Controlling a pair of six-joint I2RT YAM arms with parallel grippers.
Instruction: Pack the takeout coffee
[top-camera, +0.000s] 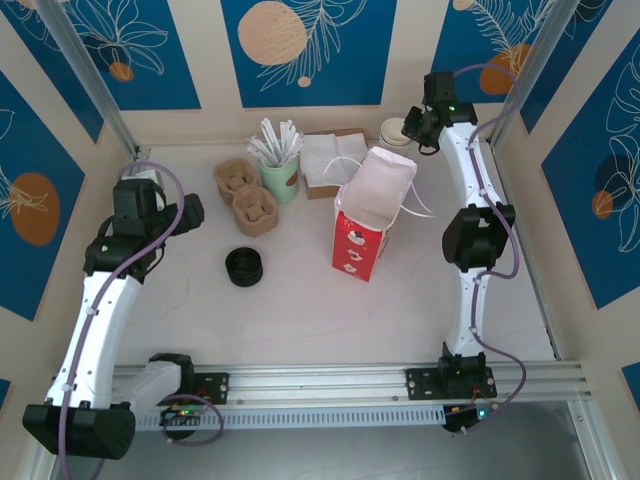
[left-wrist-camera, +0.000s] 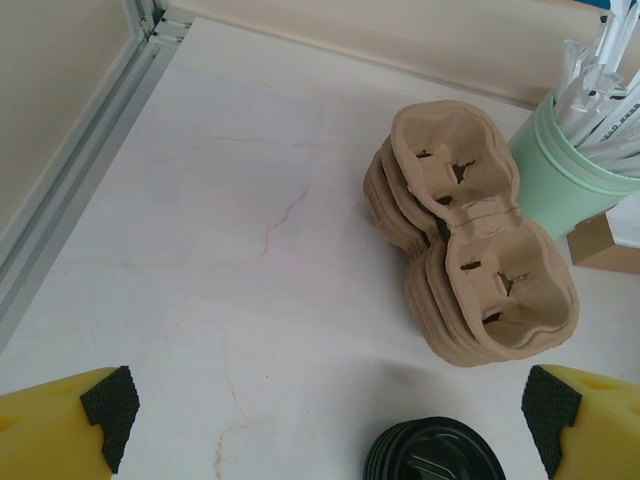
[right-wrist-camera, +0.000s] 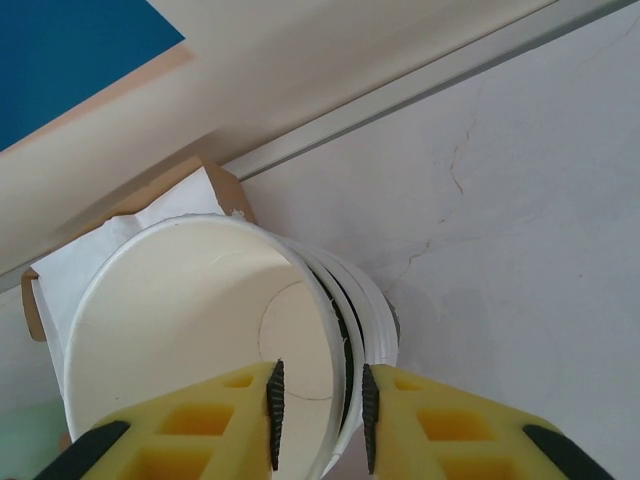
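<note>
Stacks: one of white cups (right-wrist-camera: 180, 320) — right end effector (right-wrist-camera: 320, 410) astride its rim, grip unclear — one of black lids (left-wrist-camera: 432, 455); left end effector (left-wrist-camera: 330, 400) gaping.

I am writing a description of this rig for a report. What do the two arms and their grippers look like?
Both the left arm and the right arm have white links with black joint housings, and a purple cable runs along each. The left gripper and the right gripper have yellow fingers with black pads.
</note>
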